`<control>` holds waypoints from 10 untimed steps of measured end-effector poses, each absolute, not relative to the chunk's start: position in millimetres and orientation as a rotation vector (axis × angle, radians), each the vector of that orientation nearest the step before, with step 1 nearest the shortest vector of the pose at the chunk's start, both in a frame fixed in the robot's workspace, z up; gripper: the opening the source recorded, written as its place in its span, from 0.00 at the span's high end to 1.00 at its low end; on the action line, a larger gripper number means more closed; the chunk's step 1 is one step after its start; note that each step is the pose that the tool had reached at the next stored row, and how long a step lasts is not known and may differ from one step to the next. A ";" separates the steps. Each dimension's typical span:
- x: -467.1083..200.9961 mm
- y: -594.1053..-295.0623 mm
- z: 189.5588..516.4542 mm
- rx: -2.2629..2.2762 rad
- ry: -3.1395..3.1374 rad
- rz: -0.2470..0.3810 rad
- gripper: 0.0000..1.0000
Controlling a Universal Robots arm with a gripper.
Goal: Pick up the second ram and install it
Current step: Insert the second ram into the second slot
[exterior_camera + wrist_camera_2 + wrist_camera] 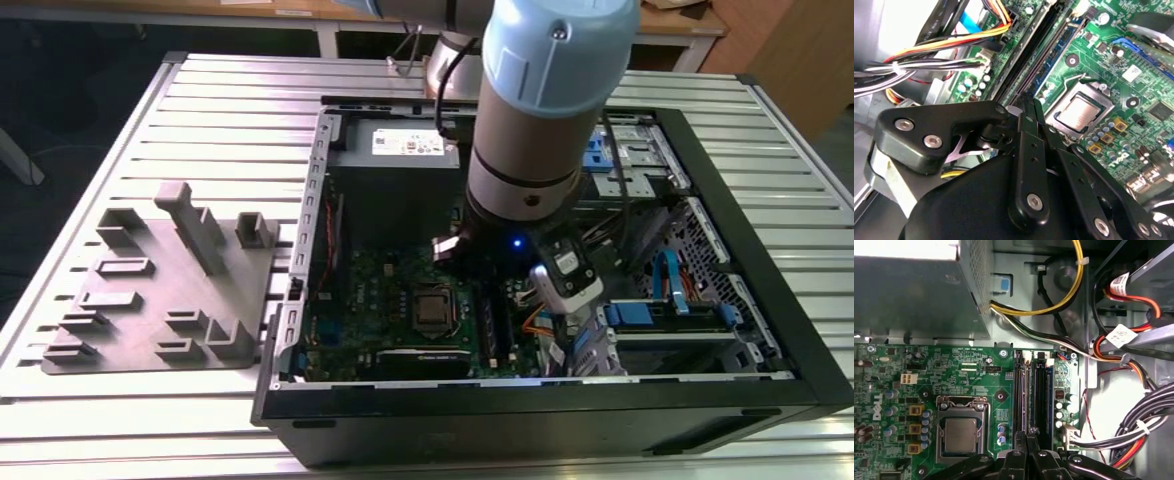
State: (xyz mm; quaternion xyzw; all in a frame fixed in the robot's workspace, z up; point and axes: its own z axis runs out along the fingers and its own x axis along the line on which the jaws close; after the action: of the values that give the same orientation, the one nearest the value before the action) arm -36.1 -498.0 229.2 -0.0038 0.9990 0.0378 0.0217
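1. We are seeing the hand (1030, 111) (1027, 434) reaching down inside the open computer case (767, 330), which is lying on the slatted worktop (214, 100).
2. Its fingers (1024, 150) are pressing together, closed. We cannot make out anything clamped between them.
3. The fingertips are hovering right over the near end of the black slot rails (1022, 390) of the green motherboard (954, 365).
4. As far as we can tell, the second ram (1058, 57) (1050, 390) is the dark blue strip standing on edge among those rails, running straight ahead of the fingertips and just to one side of them. We cannot tell whether the hand is touching it.
5. The processor socket (960, 432) (1081, 112) is sitting just beside the hand, on the other side of the rails from the blue strip.
6. The grey power supply (914, 295) is lying beyond the far end of the rails, well ahead of the hand.
7. Bundled cables (1126, 365) are running past the hand on the strip's side.
8. The arm (541, 120) is standing over the case, and a grey fixture plate (160, 290) is resting on the worktop, well apart from the hand.
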 end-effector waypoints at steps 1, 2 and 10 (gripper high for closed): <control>-36.0 -498.0 230.9 -0.012 3.096 0.117 0.91; -36.1 -498.0 232.5 -0.012 3.096 0.117 0.91; -36.0 -497.7 233.3 -0.004 3.096 0.117 0.91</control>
State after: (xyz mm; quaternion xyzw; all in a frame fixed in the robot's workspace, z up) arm -36.0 -497.7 233.3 -0.0014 0.9991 0.0376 0.0218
